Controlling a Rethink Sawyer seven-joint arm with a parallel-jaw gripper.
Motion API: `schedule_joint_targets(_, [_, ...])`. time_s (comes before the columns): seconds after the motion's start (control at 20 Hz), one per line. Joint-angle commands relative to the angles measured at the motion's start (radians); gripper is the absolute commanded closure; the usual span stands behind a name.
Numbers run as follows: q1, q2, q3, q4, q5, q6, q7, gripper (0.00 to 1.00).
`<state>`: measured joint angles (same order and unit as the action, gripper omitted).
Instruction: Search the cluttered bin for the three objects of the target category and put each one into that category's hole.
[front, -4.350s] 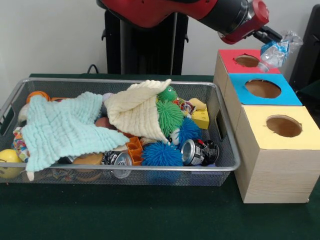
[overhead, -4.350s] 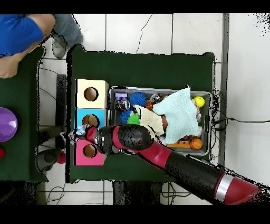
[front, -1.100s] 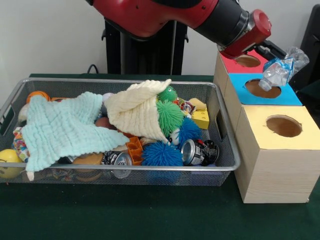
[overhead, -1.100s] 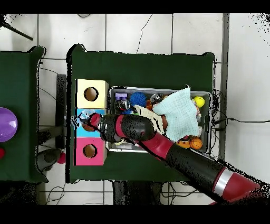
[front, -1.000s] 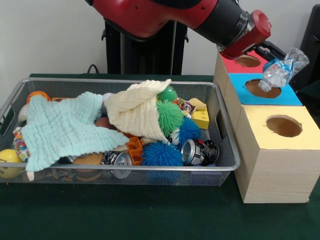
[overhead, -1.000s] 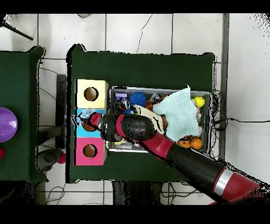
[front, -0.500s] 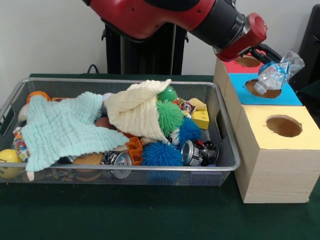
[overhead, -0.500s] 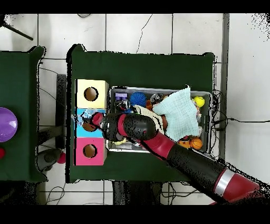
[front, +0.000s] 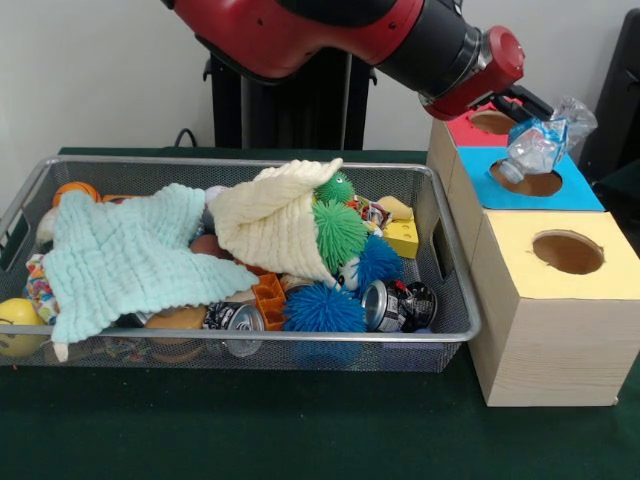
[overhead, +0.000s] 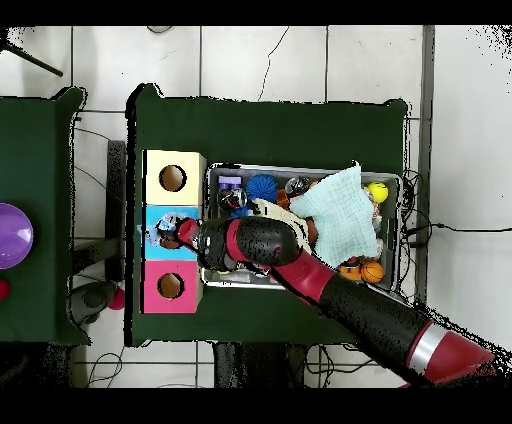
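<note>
Looking at the upper right of the front view, you see the gripper (front: 524, 112) clamped on a crumpled plastic bottle (front: 534, 145), tilted neck-down over the blue box's hole (front: 534, 181), wire bin (front: 300, 335) at centre left.

Setting: robotics lab, test station. You see these marks of it:
- red and black arm (front: 330, 30), industrial make, reaching in from 12 o'clock of the front view.
- tabletop (overhead: 270, 125) under dark green cloth, on a pale tiled floor (overhead: 300, 60) with loose cables (overhead: 90, 135) trailing at 3 o'clock of the overhead view.
- wire mesh bin (front: 455, 325) heaped with mixed toys, cloths and cans.
- three wooden boxes, tops red (front: 460, 118), blue (front: 480, 185) and yellow (front: 520, 255), one round hole each.
- plain white wall (front: 100, 70) behind.
- second green tabletop (overhead: 35, 160) at 9 o'clock overhead.
</note>
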<state>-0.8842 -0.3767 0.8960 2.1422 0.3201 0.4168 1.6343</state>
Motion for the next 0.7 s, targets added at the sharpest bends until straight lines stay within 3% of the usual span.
schedule_joint_targets(0.05, [0.012,-0.011,-0.063,-0.102,-0.006,0.072,0.09,1.0])
schedule_joint_targets(0.7, [-0.016,0.014,-0.017,-0.07,-0.004,0.017,0.095,1.0])
